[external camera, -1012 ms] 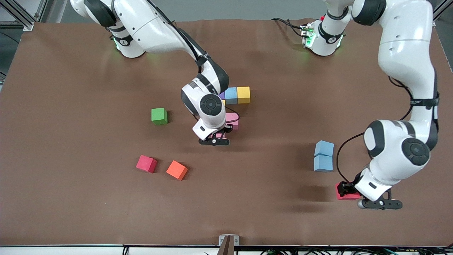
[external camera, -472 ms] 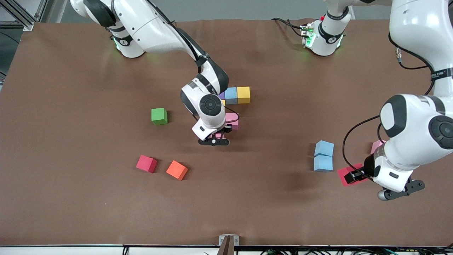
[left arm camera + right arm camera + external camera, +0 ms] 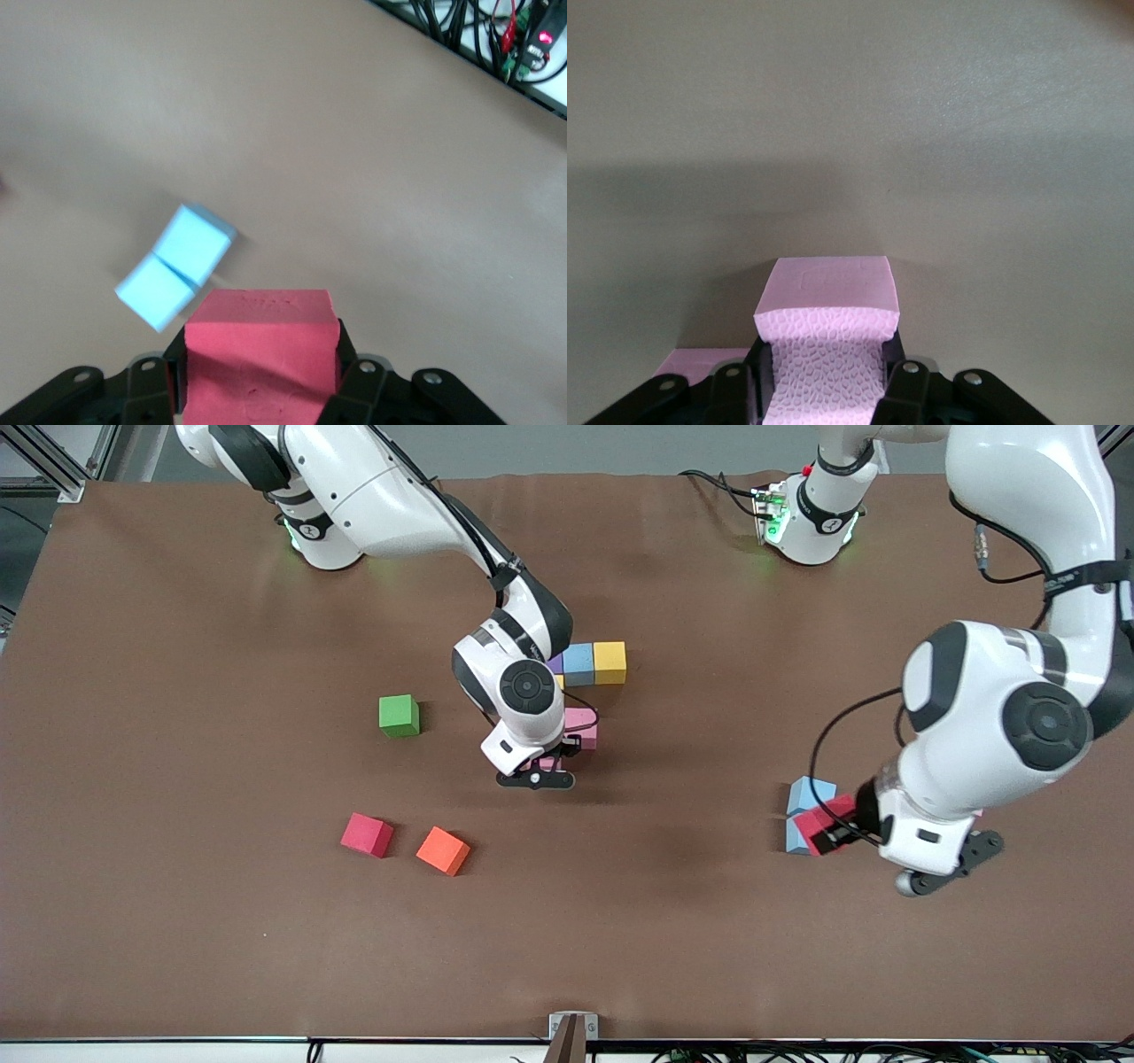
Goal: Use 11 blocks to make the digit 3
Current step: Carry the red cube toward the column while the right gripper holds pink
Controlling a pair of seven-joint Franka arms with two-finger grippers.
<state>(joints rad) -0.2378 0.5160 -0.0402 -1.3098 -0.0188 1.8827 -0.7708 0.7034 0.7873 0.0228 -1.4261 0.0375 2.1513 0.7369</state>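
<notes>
My left gripper [image 3: 831, 829] is shut on a red cube [image 3: 817, 821] and holds it up over two touching light blue cubes [image 3: 811, 790]. In the left wrist view the red cube [image 3: 261, 341] fills the gap between the fingers [image 3: 347, 367], with the light blue pair [image 3: 177, 261] below. My right gripper [image 3: 538, 767] is shut on a pink cube [image 3: 824, 354], low beside another pink cube [image 3: 583, 726]. That cube also shows in the right wrist view [image 3: 700, 361]. A purple cube [image 3: 555, 662], a light blue cube [image 3: 578, 662] and a yellow cube [image 3: 609, 662] form a touching row.
A green cube [image 3: 399, 715] sits toward the right arm's end. Another red cube [image 3: 367, 834] and an orange cube [image 3: 443, 850] lie nearer the front camera. The right arm's wrist covers part of the block figure.
My left gripper has lifted the red cube off the table and carried it toward the light blue pair. The right arm has not moved.
</notes>
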